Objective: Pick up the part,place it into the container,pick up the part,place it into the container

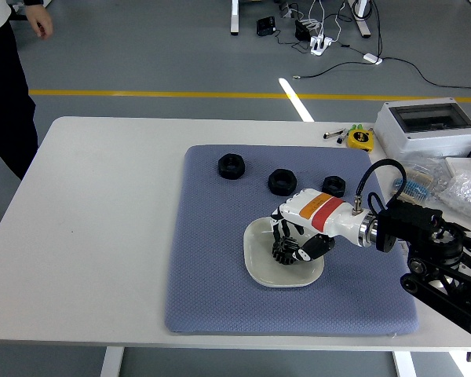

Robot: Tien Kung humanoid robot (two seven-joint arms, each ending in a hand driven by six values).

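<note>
Your right hand (293, 239) sits low over the white dish (257, 263), fingers curled around a black gear (283, 251) inside it; spread them fully, then lift straight up, clear of the rim.

Place: I read a lab or workshop.
Floor, top of frame: grey, yellow line (220, 95), loose cables (330, 39).
Right edge: probably an electrical enclosure (426, 126).

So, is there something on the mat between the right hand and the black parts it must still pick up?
Nothing visible. The right hand is over the white dish, and the three black parts lie on bare blue mat just beyond it, the nearest two close behind the wrist.
</note>
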